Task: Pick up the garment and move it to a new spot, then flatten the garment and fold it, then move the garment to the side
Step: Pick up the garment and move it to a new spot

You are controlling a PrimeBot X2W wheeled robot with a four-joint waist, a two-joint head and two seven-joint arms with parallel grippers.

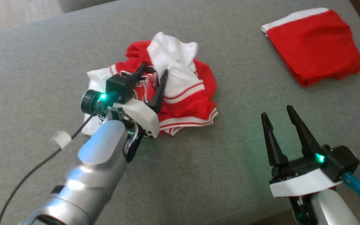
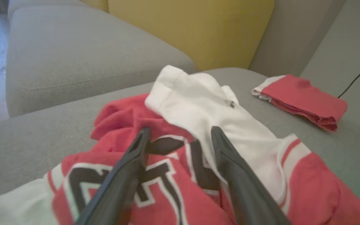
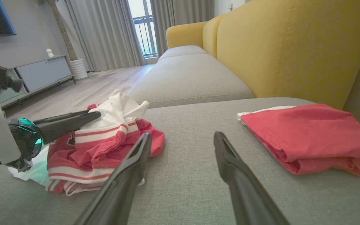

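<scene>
A crumpled red and white garment [image 1: 183,93] with black lettering lies in a heap on the grey cushion [image 1: 42,62]. My left gripper [image 1: 154,68] hovers just over the heap's middle, its two fingers spread open and gripping nothing. In the left wrist view the fingers of the left gripper [image 2: 180,129] straddle the lettering and the white fold of the garment [image 2: 186,103]. To the heap's right, my right gripper [image 1: 277,111] stands open above bare cushion. The right wrist view shows the right gripper [image 3: 183,135] apart from the garment [image 3: 105,140], with a left gripper finger [image 3: 73,120] over the heap.
A second red garment [image 1: 316,43], folded with a white band, lies at the cushion's far right corner [image 3: 308,134]. A yellow backrest [image 3: 292,47] rises behind it. Another grey cushion [image 2: 73,53] adjoins on the far side. A black cable [image 1: 30,172] trails from my left arm.
</scene>
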